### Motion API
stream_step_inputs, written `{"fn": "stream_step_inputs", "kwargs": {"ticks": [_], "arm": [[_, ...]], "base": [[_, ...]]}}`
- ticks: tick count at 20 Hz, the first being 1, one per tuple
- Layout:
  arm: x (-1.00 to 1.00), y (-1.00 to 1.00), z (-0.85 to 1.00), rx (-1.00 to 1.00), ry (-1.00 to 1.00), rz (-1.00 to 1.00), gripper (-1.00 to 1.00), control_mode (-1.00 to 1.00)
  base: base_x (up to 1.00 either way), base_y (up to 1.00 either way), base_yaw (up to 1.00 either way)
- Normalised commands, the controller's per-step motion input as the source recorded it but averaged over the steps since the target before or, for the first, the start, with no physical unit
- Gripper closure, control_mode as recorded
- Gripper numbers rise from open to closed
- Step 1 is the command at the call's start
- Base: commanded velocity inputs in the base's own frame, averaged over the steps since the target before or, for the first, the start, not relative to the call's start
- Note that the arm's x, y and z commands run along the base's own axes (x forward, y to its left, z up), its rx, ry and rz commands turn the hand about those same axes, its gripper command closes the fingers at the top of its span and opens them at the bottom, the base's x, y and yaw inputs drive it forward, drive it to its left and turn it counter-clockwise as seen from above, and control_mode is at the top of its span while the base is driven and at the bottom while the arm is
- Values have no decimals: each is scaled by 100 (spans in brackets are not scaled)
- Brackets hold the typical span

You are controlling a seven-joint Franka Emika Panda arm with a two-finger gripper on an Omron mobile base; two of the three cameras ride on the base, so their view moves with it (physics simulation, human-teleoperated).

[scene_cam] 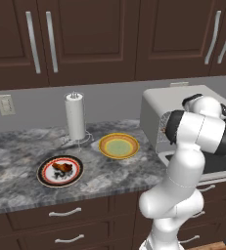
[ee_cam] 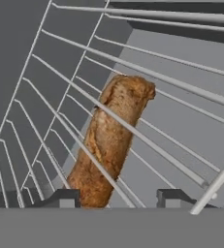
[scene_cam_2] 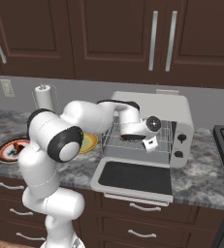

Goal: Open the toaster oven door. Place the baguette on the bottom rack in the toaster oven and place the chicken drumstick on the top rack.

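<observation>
Grey marble tabletop (scene_cam: pixel 16 166), dark wood cabinets (scene_cam: pixel 85 34); end effector (ee_cam: pixel 117 197) inside toaster oven (scene_cam_2: pixel 181 114), jaws apart around baguette (ee_cam: pixel 111 140) on wire rack (ee_cam: pixel 181 121).

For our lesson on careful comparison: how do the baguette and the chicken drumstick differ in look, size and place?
The baguette is a long golden-brown loaf; the chicken drumstick is a short, lumpy reddish-brown piece. The baguette lies on wire rack bars inside the toaster oven; the drumstick sits on a red-rimmed plate on the counter. The baguette lies between the hand's fingertips; the drumstick lies far from it. Both are browned foods.
</observation>
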Motion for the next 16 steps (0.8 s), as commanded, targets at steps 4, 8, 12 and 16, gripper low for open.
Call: {"fn": "stream_step_inputs", "kwargs": {"ticks": [4,8,12,16], "arm": [[-15,-21,-78,10,3,12,100,-100],[-27,-24,-81,5,6,13,100,-100],[-29,-15,-87,0,11,10,100,-100],[-39,-13,-91,0,7,8,100,-100]], "base": [[0,0,0],[0,0,0],[0,0,0],[0,0,0]]}}
